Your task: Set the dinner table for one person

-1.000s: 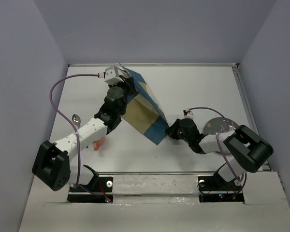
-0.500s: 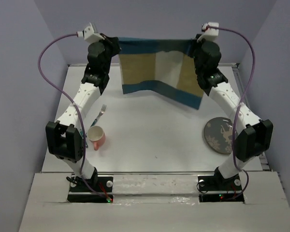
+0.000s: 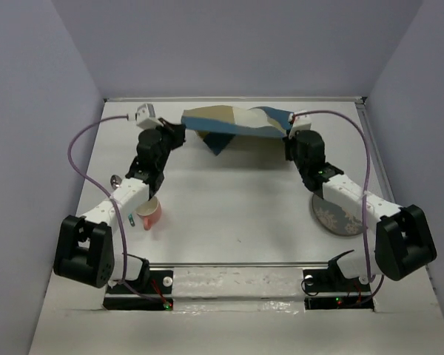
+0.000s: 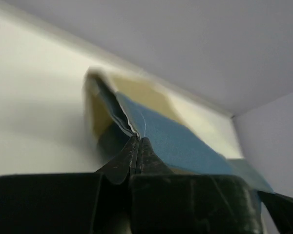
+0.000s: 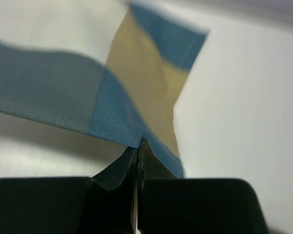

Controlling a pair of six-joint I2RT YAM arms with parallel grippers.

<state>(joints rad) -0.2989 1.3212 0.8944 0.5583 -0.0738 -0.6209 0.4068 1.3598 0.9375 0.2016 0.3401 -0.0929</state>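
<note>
We saw three plain lavender-grey walls, a back wall (image 3: 237, 44) between a left wall (image 3: 29, 148) and a right wall (image 3: 422, 111), closing in the white counter (image 3: 229, 192) under soft, even light.

Checked cloth (image 3: 237, 122) hangs stretched between the two arms near the far edge of the table (image 3: 229, 200), left gripper (image 3: 180, 132) and right gripper (image 3: 289, 134) pinching its ends, pink cup (image 3: 151, 216) and plate (image 3: 333, 222) sit nearer the bases

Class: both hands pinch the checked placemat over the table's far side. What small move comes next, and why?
Probably lower the left hand and right hand together, laying the placemat flat: it sags, folded, between them, not yet spread on the table.
</note>
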